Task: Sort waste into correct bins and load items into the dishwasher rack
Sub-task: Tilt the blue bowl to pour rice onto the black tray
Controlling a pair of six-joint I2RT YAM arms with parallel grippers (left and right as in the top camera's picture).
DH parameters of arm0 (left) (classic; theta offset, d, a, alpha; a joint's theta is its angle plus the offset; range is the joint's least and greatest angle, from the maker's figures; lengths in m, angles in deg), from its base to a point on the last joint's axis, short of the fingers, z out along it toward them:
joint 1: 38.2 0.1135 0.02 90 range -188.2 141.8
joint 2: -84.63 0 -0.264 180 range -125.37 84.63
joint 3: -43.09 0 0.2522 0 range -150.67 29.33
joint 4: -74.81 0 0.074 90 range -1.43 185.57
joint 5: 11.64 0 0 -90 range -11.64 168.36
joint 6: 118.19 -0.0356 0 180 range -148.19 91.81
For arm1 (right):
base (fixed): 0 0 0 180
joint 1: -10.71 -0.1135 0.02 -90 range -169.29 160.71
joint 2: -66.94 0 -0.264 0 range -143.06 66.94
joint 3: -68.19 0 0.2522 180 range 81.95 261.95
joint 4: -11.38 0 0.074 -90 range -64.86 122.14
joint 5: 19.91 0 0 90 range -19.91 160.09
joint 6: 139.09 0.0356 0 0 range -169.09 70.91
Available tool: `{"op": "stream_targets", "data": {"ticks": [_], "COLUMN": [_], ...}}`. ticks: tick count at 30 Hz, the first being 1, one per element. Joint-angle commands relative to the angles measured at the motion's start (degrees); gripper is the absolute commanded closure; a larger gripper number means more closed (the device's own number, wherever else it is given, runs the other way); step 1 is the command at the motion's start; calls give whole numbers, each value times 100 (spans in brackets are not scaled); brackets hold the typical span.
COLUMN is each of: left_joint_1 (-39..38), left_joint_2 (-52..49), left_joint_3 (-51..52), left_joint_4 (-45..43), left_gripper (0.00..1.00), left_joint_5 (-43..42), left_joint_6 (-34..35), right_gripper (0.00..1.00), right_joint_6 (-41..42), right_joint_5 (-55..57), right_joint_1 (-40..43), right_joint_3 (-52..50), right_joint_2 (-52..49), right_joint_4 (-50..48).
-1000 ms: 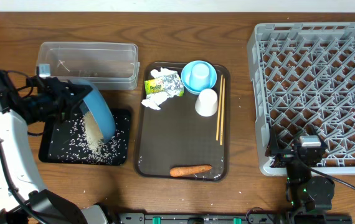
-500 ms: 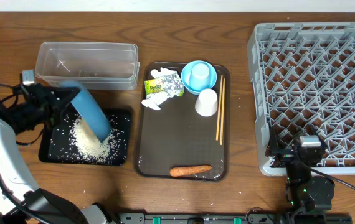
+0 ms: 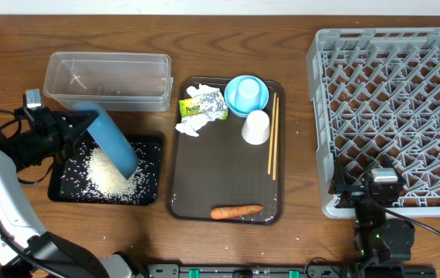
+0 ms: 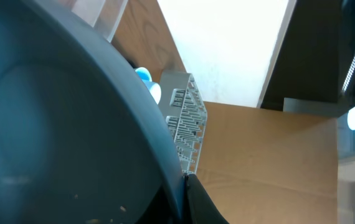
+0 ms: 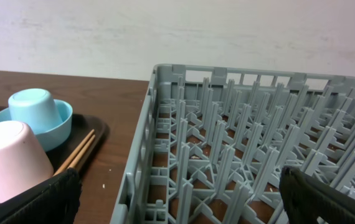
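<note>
Blue plate: held steeply tilted, high edge to the upper left, low edge down over the black tray, left of centre in the overhead frame. Left fingers are clamped on the plate's high rim, and the arm comes in from the left edge. In the left wrist view the plate fills the left half of the frame.

Rice: a white heap on the tray floor, right under the plate's low edge. Loose grains are scattered around it across the tray.

Clear tub: just above the black tray, upper left. What lies inside cannot be told beyond a few specks.

Brown serving tray: centre of frame, just right of the black tray. On it:
- green-yellow wrapper and white tissue, touching, at its upper left
- light-blue bowl at the top edge, with a small light-blue cup upturned inside it
- white cup, upside down, just below the bowl
- chopsticks, side by side along the right rim
- carrot, lying across the lower edge, well apart from the rest

Grey rack: right side of frame, on the worktop.

Right fingers: spread wide, nothing between them, sitting by the rack's lower-left corner. The right wrist view looks along the rack wall toward the bowl and the white cup
</note>
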State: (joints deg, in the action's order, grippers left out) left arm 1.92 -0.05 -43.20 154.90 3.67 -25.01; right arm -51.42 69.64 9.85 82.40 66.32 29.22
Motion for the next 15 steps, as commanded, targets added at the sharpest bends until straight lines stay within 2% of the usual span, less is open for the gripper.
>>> {"op": "stream_targets", "data": {"ticks": [1, 5, 8, 10, 13, 15], "left_joint_1": [33, 37, 37, 37, 35, 26], "left_joint_2": [-63, -74, -81, -83, -52, -37], "left_joint_3": [11, 11, 11, 11, 11, 9], "left_joint_4": [199, -24, 254, 142, 503, 343], "left_gripper": [94, 94, 94, 94, 94, 94], "left_joint_5": [-293, -223, -468, -334, -326, -118], "left_joint_6": [-232, -297, -413, -437, -636, -728], "right_gripper": [1, 1, 1, 1, 1, 1], "right_joint_6": [13, 13, 13, 13, 13, 13], "right_joint_5": [-22, -22, -22, -22, -22, -22], "right_joint_1": [44, 44, 44, 44, 44, 44], "right_joint_3": [-13, -13, -13, -13, -13, -13], "right_joint_2": [33, 33, 33, 33, 33, 33], "right_joint_4": [22, 22, 20, 22, 20, 20]}}
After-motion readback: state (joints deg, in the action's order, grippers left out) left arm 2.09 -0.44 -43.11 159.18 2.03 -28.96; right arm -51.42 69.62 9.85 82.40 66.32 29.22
